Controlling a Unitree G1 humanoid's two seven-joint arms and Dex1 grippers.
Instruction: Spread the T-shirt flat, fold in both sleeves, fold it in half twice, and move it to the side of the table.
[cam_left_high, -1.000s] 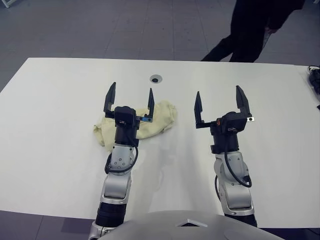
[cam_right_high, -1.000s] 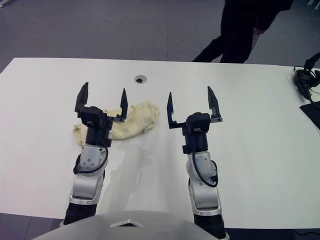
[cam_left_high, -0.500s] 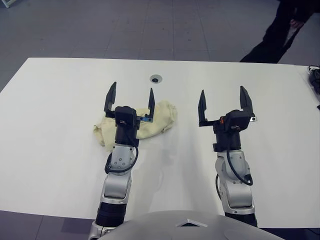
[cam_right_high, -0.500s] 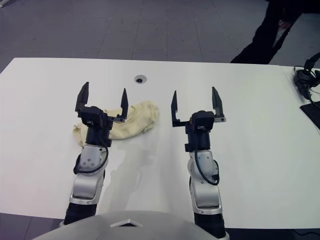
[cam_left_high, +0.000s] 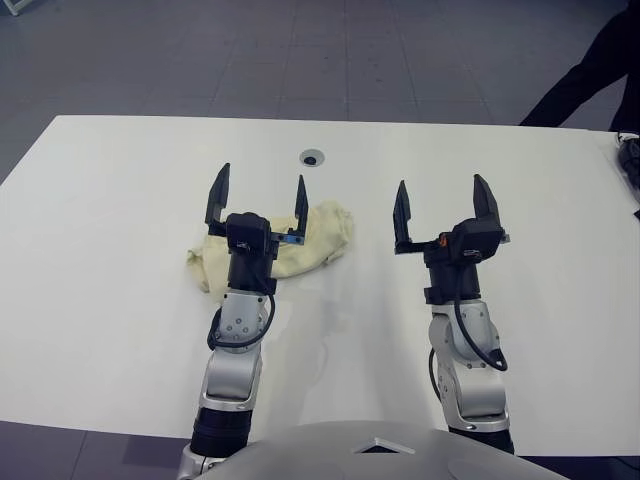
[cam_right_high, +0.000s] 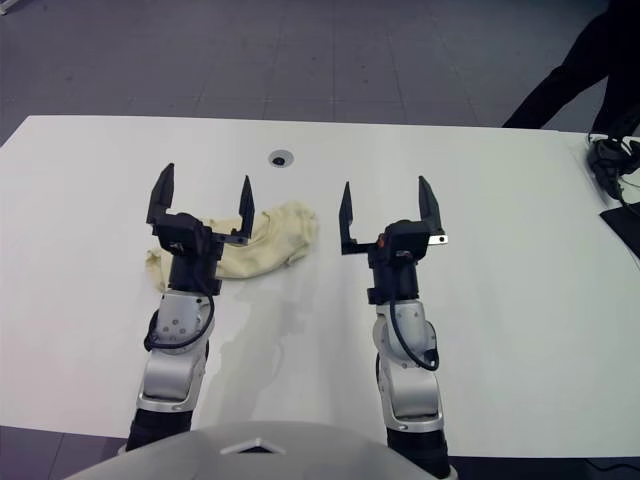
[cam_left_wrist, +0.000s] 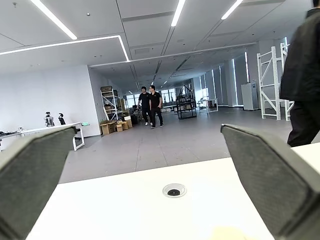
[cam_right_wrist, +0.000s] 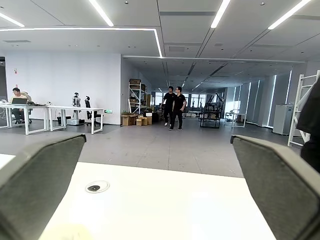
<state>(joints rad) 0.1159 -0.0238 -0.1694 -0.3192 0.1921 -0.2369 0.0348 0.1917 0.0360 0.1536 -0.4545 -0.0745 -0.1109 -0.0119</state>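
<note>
Almost no change over 1 s: the right gripper (cam_left_high: 439, 181) wobbled slightly, out to the right of the cable grommet (cam_left_high: 313, 157), and the left gripper (cam_left_high: 263, 173) stayed put. Both have fingers spread wide and hold nothing. Judged not started; spreading is step 1. The T-shirt (cam_left_high: 320, 235) is a pale yellow crumpled lump on the white table (cam_left_high: 100, 200), just robot-side of the grommet and partly behind the left gripper. No sleeves can be made out.

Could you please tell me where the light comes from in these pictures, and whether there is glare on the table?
Left wrist view: long ceiling light strips run overhead. Right wrist view: the same kind of strips, and the table is evenly bright, with no hot spot. Left eye view: the table is evenly lit without hard glare, and the T-shirt casts no hard shadow.
</note>
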